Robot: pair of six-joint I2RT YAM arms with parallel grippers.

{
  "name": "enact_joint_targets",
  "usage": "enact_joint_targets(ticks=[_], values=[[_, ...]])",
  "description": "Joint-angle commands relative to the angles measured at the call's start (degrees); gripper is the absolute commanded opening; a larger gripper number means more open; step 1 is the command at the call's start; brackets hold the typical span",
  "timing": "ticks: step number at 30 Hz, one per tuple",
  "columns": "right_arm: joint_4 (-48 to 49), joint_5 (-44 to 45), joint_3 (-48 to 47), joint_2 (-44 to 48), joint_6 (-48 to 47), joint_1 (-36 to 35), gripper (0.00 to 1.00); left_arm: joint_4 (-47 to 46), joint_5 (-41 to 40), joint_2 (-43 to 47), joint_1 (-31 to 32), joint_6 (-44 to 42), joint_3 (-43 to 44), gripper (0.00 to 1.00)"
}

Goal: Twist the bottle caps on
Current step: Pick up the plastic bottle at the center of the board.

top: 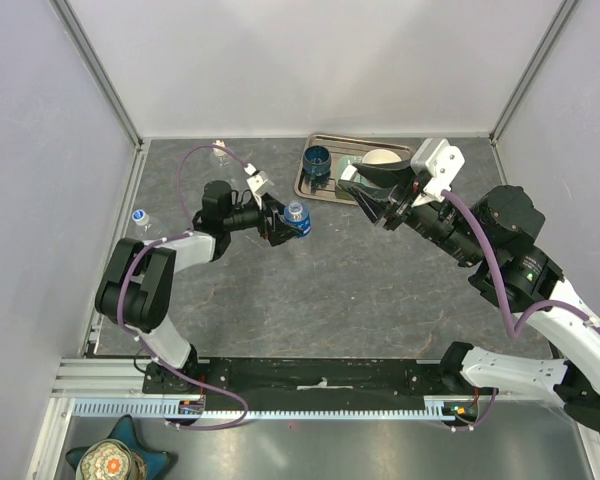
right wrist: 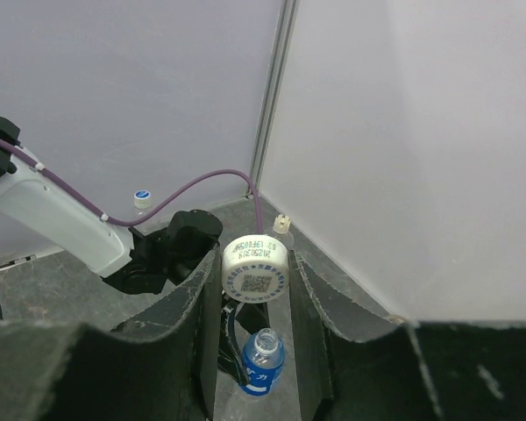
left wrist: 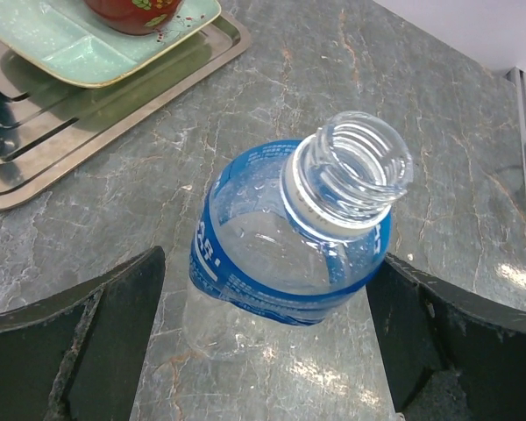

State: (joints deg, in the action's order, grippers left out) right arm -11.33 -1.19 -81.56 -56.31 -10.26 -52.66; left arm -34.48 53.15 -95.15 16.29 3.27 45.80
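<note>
Grey marbled table, pale walls all round. My left gripper stands spread wide either side of the blue-labelled bottle, centre of its wrist view, neck bare. My right gripper is clamped on a white cap, mid-frame. I'd call this the bottle approach. Next, I close my left gripper on the bottle.

A blue-labelled bottle sits between the left pincer's fingers, while the right pincer hangs at the tray's near edge.
</note>
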Motion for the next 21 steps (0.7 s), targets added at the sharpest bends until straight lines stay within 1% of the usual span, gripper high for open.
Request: enact_joint_targets(ticks=[1, 8, 9, 10, 12, 13, 16, 19, 21], values=[[1.0, 2.1, -1.8, 0.4, 0.7, -0.2, 0.28, -6.8, 2.6, -2.2, 0.3, 1.8, 2.4, 0.99], [0.7, 2.6, -2.1, 0.3, 0.9, -0.2, 0.28, -8.8, 5.7, -4.7, 0.3, 1.7, 1.7, 0.98], [0.6, 2.7, -2.2, 0.4, 1.0, -0.2, 0.28, -8.8, 6.0, -4.8, 0.3, 1.6, 1.7, 0.95], [0.3, 2.9, -2.3, 0.4, 1.2, -0.2, 0.28, -8.7, 6.3, -5.0, 0.3, 1.3, 1.7, 0.88], [0.2, 2.9, -2.5, 0.4, 1.5, -0.2, 0.28, -7.6, 6.4, -4.9, 0.3, 0.7, 1.6, 0.80], [-0.1, 3.0, -2.5, 0.4, 1.6, -0.2, 0.28, -7.2, 6.6, -4.9, 0.4, -0.1, 1.7, 0.72], [-0.5, 3.2, -2.6, 0.6, 2.0, -0.2, 0.28, -6.0, 6.4, -4.9, 0.7, -0.9, 1.8, 0.62], [-1.0, 3.5, -2.6, 0.7, 2.6, -0.2, 0.28, -6.0, 6.3, -4.3, 1.1, -0.5, 1.8, 0.58], [-1.3, 3.6, -2.8, 0.5, 2.9, -0.2, 0.28, -5.3, 6.5, -3.2, 1.4, 0.2, 1.9, 0.56]])
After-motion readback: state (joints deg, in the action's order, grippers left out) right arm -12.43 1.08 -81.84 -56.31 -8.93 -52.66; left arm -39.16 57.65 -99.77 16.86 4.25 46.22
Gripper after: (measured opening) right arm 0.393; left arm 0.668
